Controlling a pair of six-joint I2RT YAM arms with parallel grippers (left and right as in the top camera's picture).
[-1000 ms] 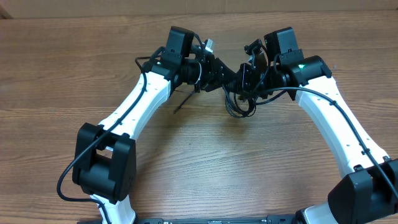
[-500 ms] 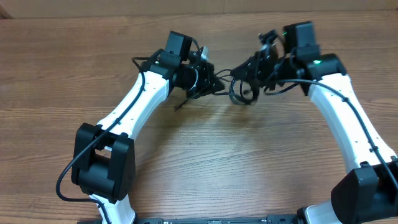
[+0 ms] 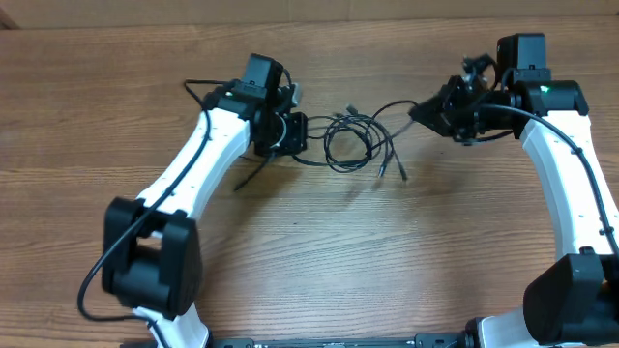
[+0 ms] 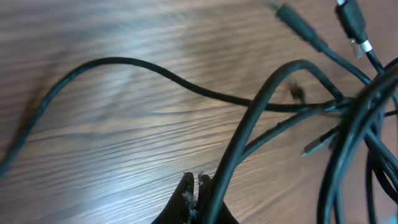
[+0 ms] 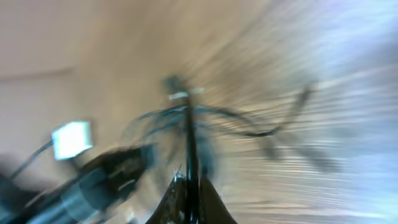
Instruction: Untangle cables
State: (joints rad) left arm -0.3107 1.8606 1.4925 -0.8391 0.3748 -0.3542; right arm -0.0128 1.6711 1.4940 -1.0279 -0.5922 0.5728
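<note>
The cables (image 3: 350, 143) hang as a loose knot of thin black loops above the wooden table (image 3: 319, 251), between my two grippers. Small plug ends (image 3: 383, 172) stick out on the near side. My left gripper (image 3: 293, 135) is shut at the knot's left edge. In the left wrist view its tips (image 4: 194, 182) are pressed together and a cable (image 4: 273, 93) rises along the right fingertip. My right gripper (image 3: 423, 111) is shut on a strand that stretches left to the knot. In the blurred right wrist view that cable (image 5: 189, 137) runs straight up from the jaws (image 5: 188, 180).
A loose cable end (image 3: 247, 178) trails toward the near left from under the left gripper. The arms' own thicker black wires (image 3: 208, 92) loop beside the wrists. The arm bases (image 3: 145, 261) stand at the near corners. The table's far edge (image 3: 319, 21) lies just behind.
The left gripper has shut. Both grippers have moved apart, left one leftward and right one rightward. The tight bundle between them has opened into looser loops above the table.
</note>
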